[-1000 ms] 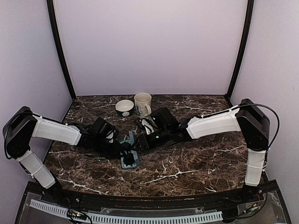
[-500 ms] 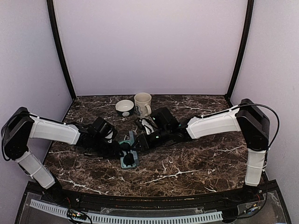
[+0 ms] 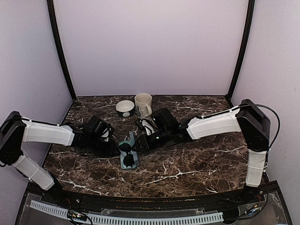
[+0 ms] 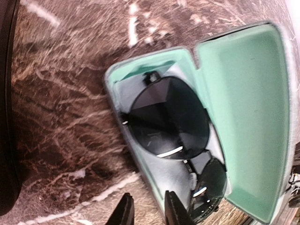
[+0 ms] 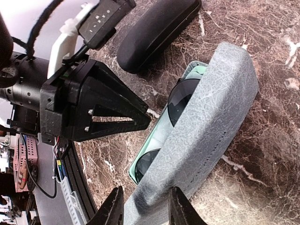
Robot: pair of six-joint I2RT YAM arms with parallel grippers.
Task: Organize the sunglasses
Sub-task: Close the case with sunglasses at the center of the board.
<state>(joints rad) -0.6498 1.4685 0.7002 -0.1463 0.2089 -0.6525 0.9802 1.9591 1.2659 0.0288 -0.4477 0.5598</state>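
Observation:
A grey-blue hard case (image 3: 130, 161) lies open at the table's middle, its mint lining (image 4: 243, 108) showing. A pair of sunglasses (image 4: 168, 122) with thin black frame and dark round lenses lies folded inside it; the lenses also show under the lid (image 5: 183, 96). My right gripper (image 5: 147, 208) is closing on the raised lid (image 5: 211, 117), a finger on each side. My left gripper (image 4: 147, 213) stands slightly open at the case's front wall, marble showing between its fingers. In the top view the left gripper (image 3: 115, 146) and the right gripper (image 3: 140, 143) flank the case.
A black oval case (image 5: 157, 30) lies closed just left of the open case, under my left arm. A dark bowl (image 3: 124, 108) and a cream mug (image 3: 143, 104) stand at the back of the marble table (image 3: 197, 164).
My left arm has drawn back a little to the left, uncovering the sunglasses in the case. The right arm and the lid have stayed put.

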